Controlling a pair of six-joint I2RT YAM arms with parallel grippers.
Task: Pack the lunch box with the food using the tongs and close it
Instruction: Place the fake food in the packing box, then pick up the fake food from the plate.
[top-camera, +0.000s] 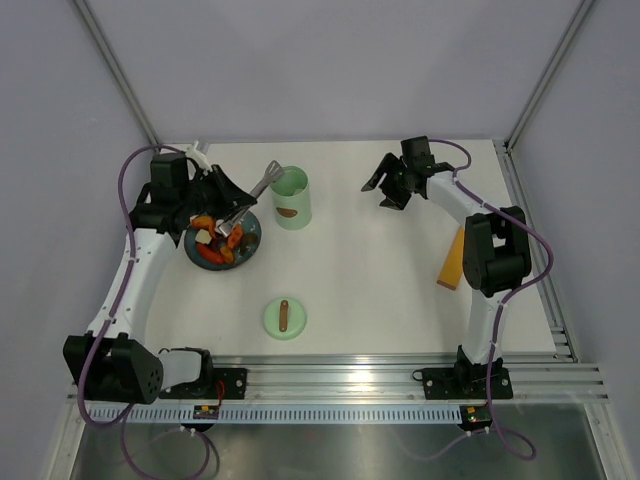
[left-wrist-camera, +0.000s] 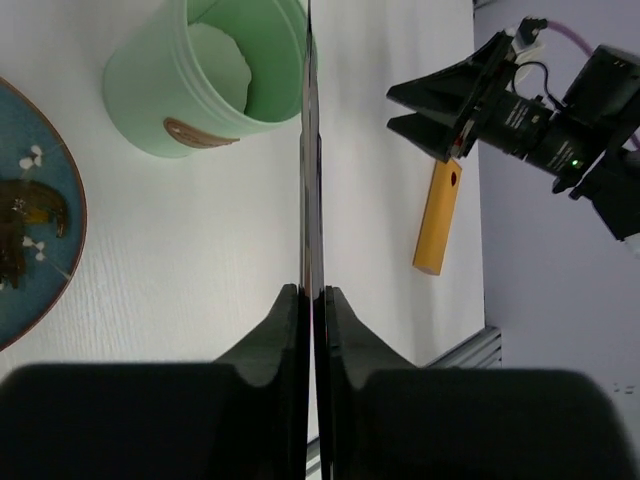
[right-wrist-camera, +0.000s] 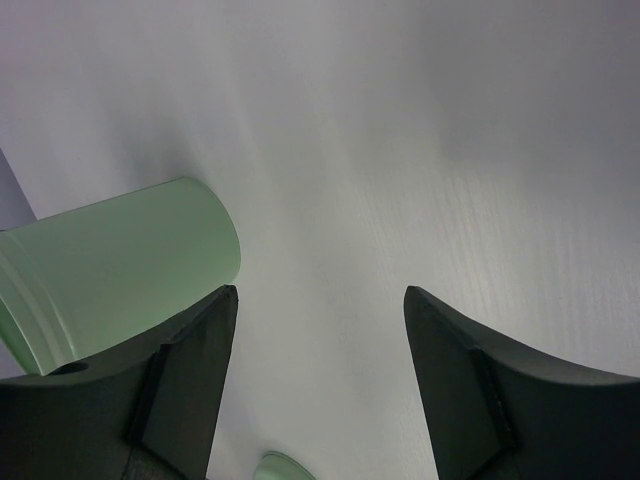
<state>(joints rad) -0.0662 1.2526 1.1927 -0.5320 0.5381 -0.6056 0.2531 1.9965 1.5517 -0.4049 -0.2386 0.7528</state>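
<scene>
1. My left gripper is clamped tight on the tongs. In the left wrist view they appear edge-on, a thin silver line rising from the fingers to the top of the frame.
2. The lunch box stands upright and open at upper centre of the top view, just right of the left gripper. The tongs' far end reaches its left rim.
3. The food, orange and red pieces, sits on a dark blue plate just below that gripper.
4. The lid lies flat at lower centre, well apart from the box.
5. My right gripper hangs at upper right, fingers apart, holding nothing.
6. An orange strip lies at right.
</scene>
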